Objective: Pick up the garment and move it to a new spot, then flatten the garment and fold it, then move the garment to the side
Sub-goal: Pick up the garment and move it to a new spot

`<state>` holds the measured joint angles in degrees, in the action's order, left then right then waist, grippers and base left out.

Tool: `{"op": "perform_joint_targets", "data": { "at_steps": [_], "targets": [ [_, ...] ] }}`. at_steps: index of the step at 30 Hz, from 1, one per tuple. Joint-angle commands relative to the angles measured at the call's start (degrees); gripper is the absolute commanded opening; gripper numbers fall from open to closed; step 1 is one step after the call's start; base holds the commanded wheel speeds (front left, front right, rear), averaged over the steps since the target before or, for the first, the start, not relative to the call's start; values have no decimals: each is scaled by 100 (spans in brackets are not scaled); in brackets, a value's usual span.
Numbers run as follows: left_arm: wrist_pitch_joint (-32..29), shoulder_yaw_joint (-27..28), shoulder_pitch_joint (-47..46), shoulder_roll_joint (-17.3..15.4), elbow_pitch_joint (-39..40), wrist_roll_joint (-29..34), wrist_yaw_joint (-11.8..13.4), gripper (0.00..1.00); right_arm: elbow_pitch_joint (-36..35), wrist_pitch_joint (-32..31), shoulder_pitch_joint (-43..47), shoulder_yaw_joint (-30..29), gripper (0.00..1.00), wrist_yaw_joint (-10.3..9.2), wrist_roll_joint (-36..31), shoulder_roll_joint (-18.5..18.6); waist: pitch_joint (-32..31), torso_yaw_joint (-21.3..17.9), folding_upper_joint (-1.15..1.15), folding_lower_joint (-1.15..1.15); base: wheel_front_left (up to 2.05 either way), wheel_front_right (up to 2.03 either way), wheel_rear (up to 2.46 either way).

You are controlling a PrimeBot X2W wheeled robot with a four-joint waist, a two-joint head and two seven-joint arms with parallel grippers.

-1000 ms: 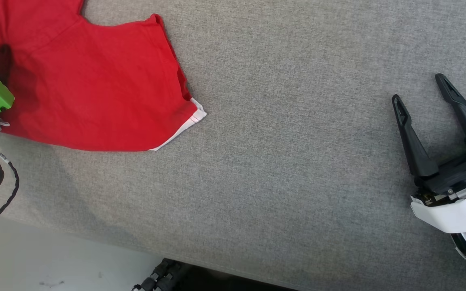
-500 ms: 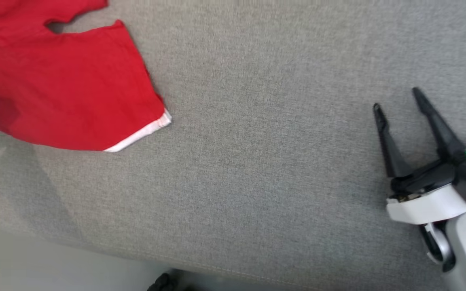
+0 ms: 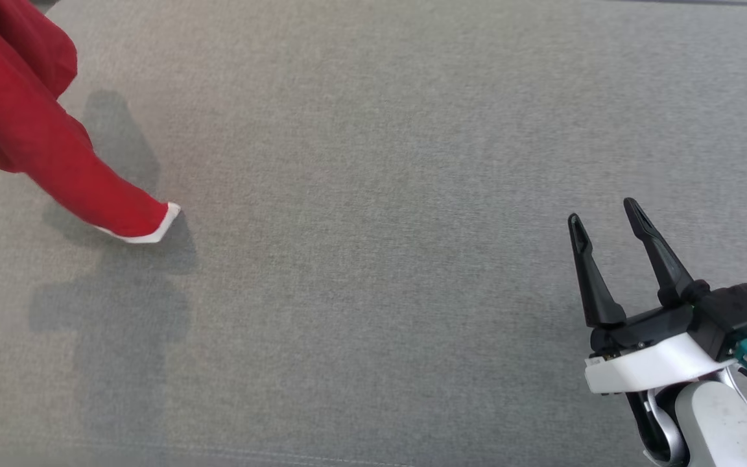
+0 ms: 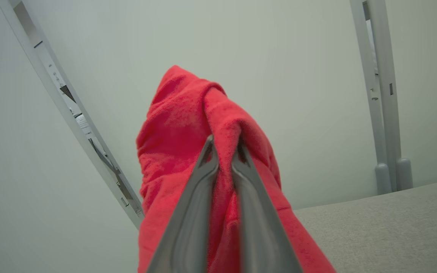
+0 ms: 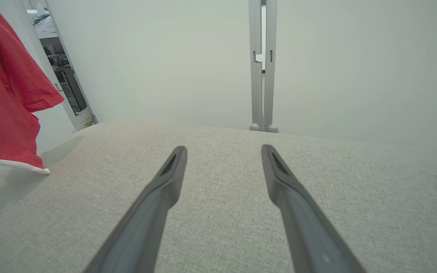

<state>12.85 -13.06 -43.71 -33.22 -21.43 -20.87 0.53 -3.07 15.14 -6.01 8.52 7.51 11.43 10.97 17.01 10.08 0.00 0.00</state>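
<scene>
At far left, red garment (image 3: 23, 123) pinched in left gripper (image 4: 224, 146), hung clear for carrying, white hem (image 3: 152, 232) near grey surface (image 3: 373, 194). Right gripper (image 3: 602, 214) spread, empty, parked well apart, presumably awaiting flattening.

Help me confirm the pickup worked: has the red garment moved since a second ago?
Yes. Spread flat on the grey table then, the garment now hangs bunched from the left tool, lifted up off that surface; the camera shifted too.

Red garment (image 3: 17, 117) with a white hem, plain grey woven surface (image 3: 373, 259), black right tool (image 3: 602, 211).
</scene>
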Motion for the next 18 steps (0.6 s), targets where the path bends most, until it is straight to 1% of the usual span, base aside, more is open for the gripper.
{"op": "perform_joint_targets", "data": {
  "at_steps": [1, 5, 9, 14, 16, 18],
  "targets": [
    [-99, -7, 147, -56, 224, 25, 69, 0, -15, -3, 121, -20, 100, -5, 26, -50, -889, -968, 0, 0, 0, 0, 0],
    [-411, -113, 298, -3, 865, 10, 155, 0, -75, -3, 234, -107, 100, -5, 16, -116, -1026, -1462, 0, 0, 0, 0, 0],
    [-650, -292, 361, 163, 1345, -16, 194, 0, -127, -3, 284, -159, 100, -5, 7, -220, -1023, -1951, 0, 0, 0, 0, 0],
    [-755, -544, 245, 518, 1628, -104, 186, 0, -182, -3, 290, -184, 100, -5, 1, -335, -892, -2398, 0, 0, 0, 0, 0],
    [-712, -686, 141, 689, 1603, -54, 182, 0, -185, -3, 267, -180, 100, -5, -16, -370, -823, -2507, 0, 0, 0, 0, 0],
    [-601, -855, 64, 929, 1475, -53, 145, 0, -195, -3, 246, -179, 100, -5, -39, -395, -766, -2575, 0, 0, 0, 0, 0]
  ]
}}
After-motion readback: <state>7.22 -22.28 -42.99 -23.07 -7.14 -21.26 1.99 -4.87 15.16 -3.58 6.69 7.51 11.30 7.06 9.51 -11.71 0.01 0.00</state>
